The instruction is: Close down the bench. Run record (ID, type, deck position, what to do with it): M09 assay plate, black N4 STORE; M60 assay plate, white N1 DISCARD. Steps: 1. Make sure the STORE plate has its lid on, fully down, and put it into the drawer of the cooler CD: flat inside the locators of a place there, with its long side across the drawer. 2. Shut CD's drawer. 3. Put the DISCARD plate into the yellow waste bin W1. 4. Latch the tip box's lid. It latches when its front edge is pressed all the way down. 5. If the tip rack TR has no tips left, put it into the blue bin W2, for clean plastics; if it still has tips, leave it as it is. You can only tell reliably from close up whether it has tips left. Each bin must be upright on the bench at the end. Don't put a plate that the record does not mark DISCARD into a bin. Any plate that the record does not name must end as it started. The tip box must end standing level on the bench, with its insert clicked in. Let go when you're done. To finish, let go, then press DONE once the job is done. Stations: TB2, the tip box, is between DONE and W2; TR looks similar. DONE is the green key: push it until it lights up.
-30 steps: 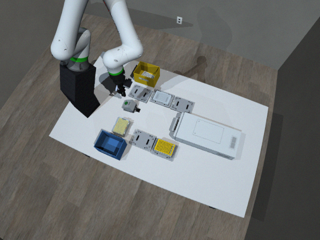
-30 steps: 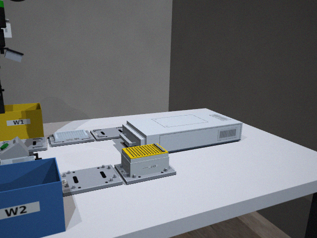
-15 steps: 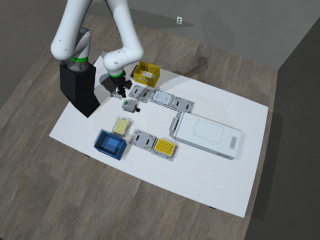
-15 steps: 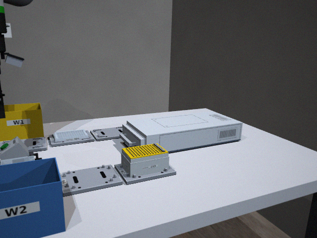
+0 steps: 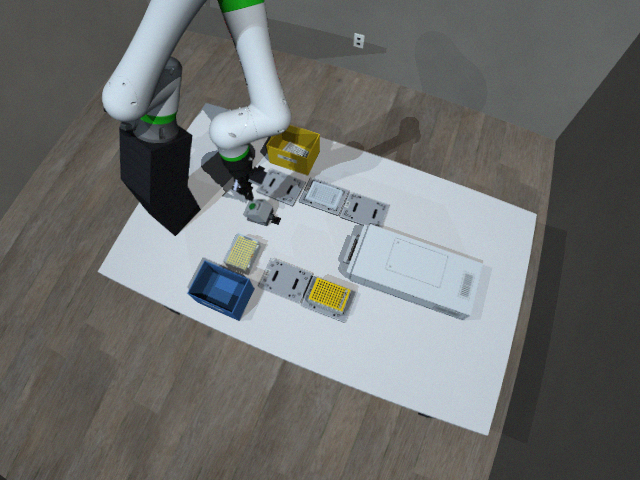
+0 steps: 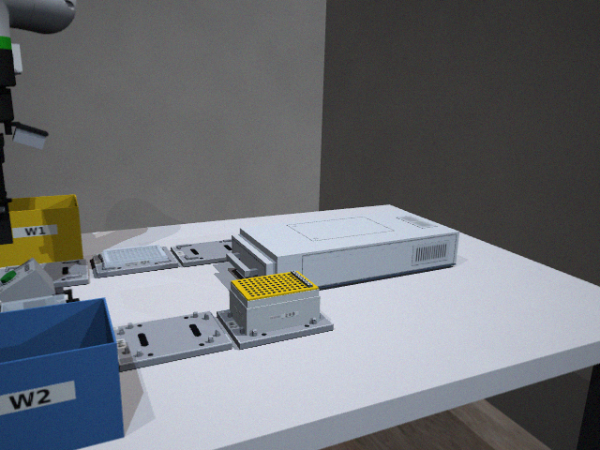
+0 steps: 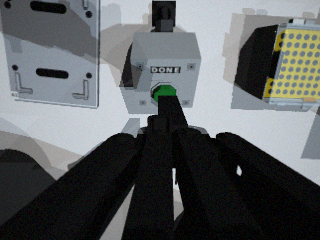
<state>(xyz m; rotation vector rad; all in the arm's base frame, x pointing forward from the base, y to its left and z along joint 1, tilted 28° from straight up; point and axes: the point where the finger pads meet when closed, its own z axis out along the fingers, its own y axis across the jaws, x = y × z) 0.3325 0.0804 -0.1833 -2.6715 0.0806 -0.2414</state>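
The green DONE key [image 7: 164,92] on its grey box [image 7: 167,55] sits right at the tips of the black two-finger gripper [image 7: 167,107], jaws pressed together with nothing between them, whether they touch the key is unclear. Left of the jaws lies a grey deck plate [image 7: 50,50]; off to the right, the tip box with its yellow perforated top [image 7: 295,62].

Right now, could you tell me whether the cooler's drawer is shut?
Shut, it seems: the drawer front sits close against the cooler in the top and exterior views, with no tray pulled out.
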